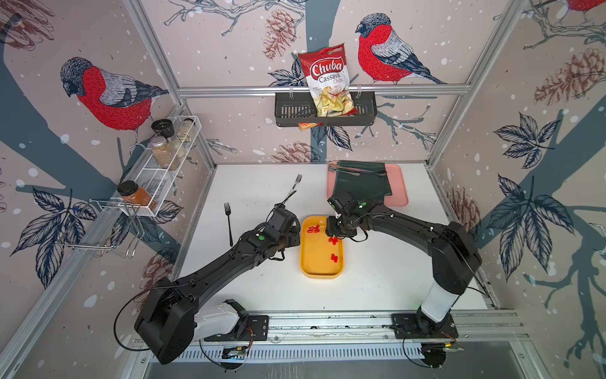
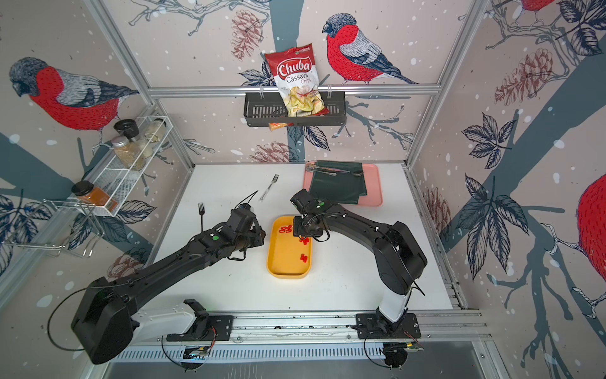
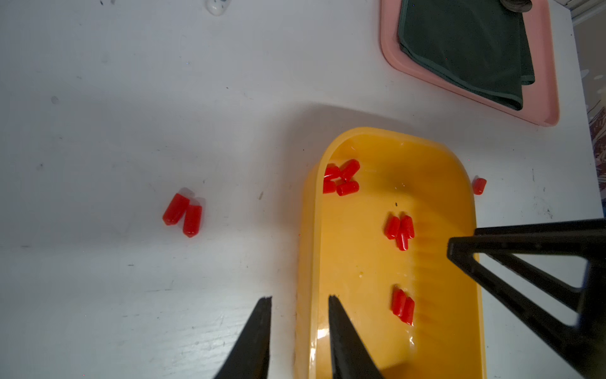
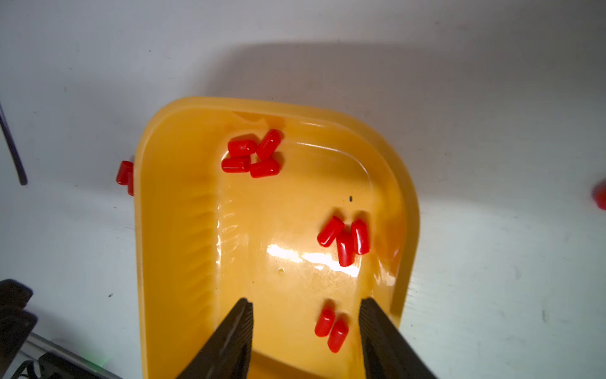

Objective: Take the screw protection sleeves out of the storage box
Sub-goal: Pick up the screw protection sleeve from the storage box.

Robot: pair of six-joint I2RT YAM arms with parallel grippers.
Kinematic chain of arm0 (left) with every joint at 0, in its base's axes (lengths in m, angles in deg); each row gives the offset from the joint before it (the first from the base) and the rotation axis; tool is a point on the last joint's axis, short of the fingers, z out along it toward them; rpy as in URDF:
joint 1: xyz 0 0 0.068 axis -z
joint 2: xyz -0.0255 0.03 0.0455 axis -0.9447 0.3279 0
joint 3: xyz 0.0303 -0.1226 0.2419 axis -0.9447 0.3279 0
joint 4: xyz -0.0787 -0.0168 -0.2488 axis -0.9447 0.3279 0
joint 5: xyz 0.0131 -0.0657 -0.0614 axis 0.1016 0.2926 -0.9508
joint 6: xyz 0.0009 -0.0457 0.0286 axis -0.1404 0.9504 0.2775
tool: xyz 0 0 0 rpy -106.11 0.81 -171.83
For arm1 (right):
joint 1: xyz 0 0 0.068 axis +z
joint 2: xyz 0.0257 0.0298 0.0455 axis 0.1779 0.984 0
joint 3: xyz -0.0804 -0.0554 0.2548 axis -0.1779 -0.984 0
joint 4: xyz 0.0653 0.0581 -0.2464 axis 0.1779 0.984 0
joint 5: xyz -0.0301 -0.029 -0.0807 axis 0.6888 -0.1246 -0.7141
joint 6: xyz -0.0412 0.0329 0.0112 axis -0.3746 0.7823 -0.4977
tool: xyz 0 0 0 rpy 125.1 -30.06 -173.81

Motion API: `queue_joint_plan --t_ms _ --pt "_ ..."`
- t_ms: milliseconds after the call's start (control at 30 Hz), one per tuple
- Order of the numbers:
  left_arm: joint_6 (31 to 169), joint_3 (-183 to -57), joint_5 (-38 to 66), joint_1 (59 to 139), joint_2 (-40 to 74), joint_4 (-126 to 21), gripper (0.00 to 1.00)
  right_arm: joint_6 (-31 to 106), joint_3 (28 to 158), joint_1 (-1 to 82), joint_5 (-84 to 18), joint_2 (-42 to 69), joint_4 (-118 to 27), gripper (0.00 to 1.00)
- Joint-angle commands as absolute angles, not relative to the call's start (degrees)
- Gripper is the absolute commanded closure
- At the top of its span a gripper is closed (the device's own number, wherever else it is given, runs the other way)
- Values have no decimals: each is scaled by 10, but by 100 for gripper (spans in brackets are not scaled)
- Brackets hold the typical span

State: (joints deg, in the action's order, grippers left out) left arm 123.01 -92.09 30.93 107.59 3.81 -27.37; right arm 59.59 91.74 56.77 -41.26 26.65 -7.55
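Pink tray (image 1: 400, 187), black fork (image 1: 228, 223) near storage box (image 1: 318, 259)

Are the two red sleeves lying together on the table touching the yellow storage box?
Apart. The left wrist view shows bare white table between the two sleeves and the rim of the storage box.

Bright overhead light here; I see glare on the floor of the yellow box (image 4: 170, 229), soft shadows on the white table (image 4: 492, 279), both top views bending at the edges.
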Motion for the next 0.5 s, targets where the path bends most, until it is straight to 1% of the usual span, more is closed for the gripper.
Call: queue_joint_plan --t_ms 0,267,467 --pt "1236 -926 313 1079 34 -282 68 638 917 578 -423 283 -78 45" --pt "1216 -920 300 1078 21 -281 69 658 959 596 -447 353 -62 52" --pt "1207 -903 292 1078 15 -292 69 671 978 596 -473 374 -42 54"
